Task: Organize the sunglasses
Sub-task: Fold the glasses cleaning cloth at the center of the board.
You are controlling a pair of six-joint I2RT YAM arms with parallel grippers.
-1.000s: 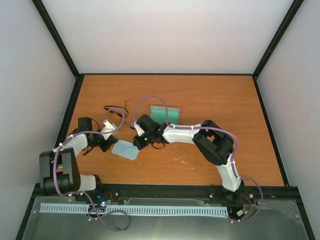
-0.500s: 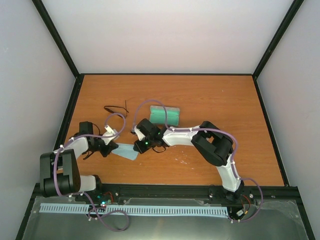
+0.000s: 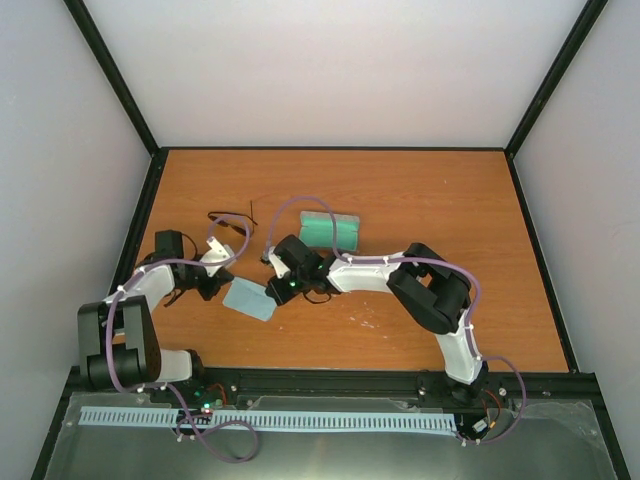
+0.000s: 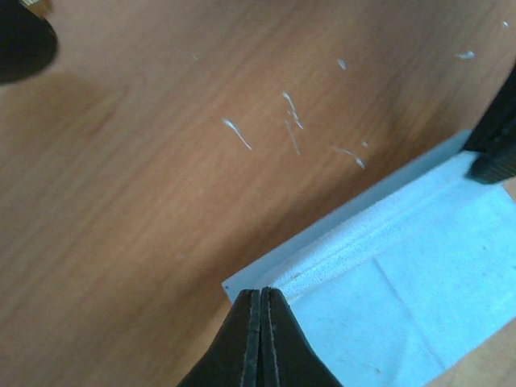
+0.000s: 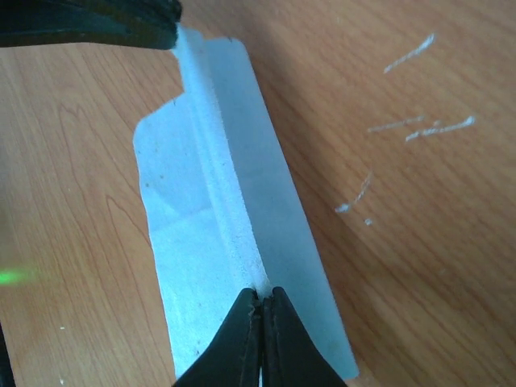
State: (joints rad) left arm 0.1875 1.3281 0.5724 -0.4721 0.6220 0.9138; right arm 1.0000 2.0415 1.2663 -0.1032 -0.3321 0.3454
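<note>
The small dark sunglasses (image 3: 231, 217), with a thin black frame and wire-like arms, lie untouched on the orange-brown wooden desk (image 3: 420, 200), in its far-left part. Their long axis runs roughly left to right. Neither hand is on them.

Both hands are taken up with the light blue square cloth (image 3: 250, 299), which lies nearer than the sunglasses. The left hand (image 3: 222, 290) has its fingers pressed together on the cloth's left edge. The left wrist view shows the two black fingertips (image 4: 248, 310) closed over the pale fabric (image 4: 387, 274), with the opposite hand (image 4: 496, 149) dark at the far corner. The right hand (image 3: 270, 291) is likewise closed, pinching the cloth's right side. In its own view the fingertips (image 5: 274, 310) meet on a raised crease that runs along the cloth (image 5: 218, 201) toward the left hand (image 5: 89, 20).

From either hand the sunglasses lie toward the far side of the desk. They sit just beyond the left hand and somewhat left of the right hand, so I judge the left arm the nearer one. A reach for them would have to go away from the arm bases. The grey rectangular case with teal lining (image 3: 328, 229) sits to the right of the sunglasses, apart from them and far of the right hand.
</note>
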